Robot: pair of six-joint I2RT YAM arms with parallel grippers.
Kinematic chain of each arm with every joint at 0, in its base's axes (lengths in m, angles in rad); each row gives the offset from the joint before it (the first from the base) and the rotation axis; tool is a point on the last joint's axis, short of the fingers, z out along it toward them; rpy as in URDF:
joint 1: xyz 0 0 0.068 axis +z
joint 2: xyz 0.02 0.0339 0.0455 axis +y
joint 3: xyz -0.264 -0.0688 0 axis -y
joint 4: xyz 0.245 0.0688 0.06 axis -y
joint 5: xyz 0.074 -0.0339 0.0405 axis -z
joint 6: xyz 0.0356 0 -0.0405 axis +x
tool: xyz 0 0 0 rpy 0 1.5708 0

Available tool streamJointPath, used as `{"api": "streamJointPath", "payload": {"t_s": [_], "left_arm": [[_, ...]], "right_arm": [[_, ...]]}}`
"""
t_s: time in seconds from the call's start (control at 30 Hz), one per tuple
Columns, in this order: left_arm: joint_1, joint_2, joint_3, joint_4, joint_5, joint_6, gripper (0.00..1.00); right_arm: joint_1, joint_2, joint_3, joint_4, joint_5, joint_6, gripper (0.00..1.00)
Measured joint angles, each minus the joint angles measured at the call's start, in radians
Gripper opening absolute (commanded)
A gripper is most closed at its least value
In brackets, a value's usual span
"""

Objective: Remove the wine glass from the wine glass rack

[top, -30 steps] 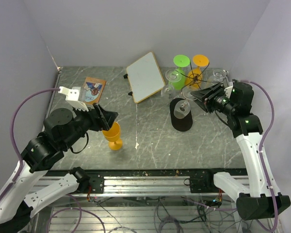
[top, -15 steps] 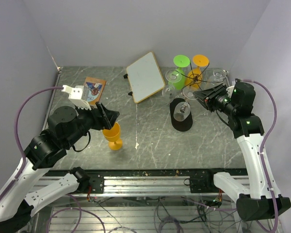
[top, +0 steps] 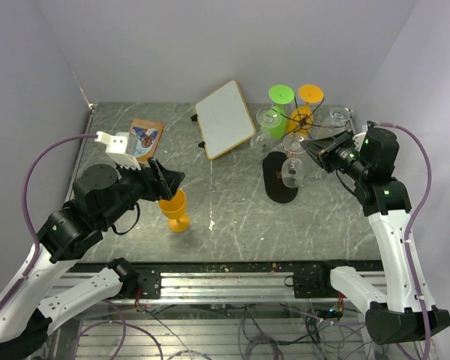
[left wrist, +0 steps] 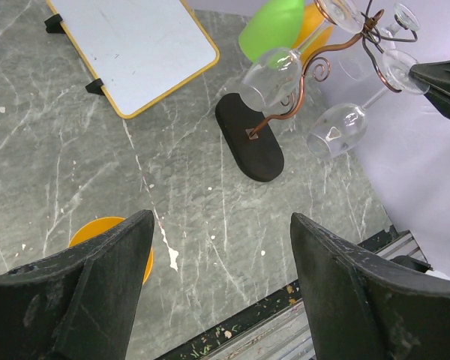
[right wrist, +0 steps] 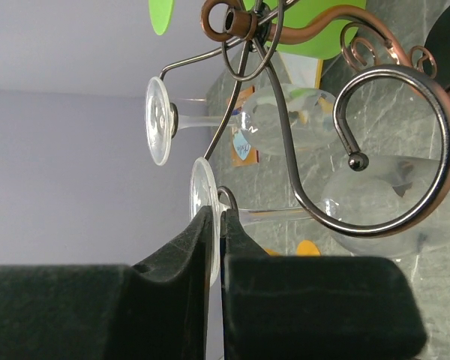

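Item: wine glass point(right wrist: 202, 187) — hung bowl-down on wine glass rack point(right wrist: 394, 142) spiral arm; R gripper point(right wrist: 217, 219) pinched on its foot, stem axis running away from fingertips; L gripper point(left wrist: 220, 225) wide, empty — well apart.

Wine glass point(right wrist: 201, 187) foot partly hidden inside right hand point(right wrist: 217, 225) grip.

Plain pale lilac walls point(top: 172, 45) enclose a grey marbled tabletop point(top: 232, 217) with a metal rail point(top: 225, 274) along its near edge.

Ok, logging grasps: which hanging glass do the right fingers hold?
The clear glass on the rack's near side: only its foot sits pinched between the right fingers.
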Motion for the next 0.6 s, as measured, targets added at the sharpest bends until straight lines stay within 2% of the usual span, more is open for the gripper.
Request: {"api": "streamJointPath", "payload": {"t_s": [0.6], "left_arm": [[0.000,0.007,0.000,0.016,0.013,-0.001,0.83]], "right_arm": [[0.000,-0.012,0.001,0.003,-0.057,0.044,0.00]]}}
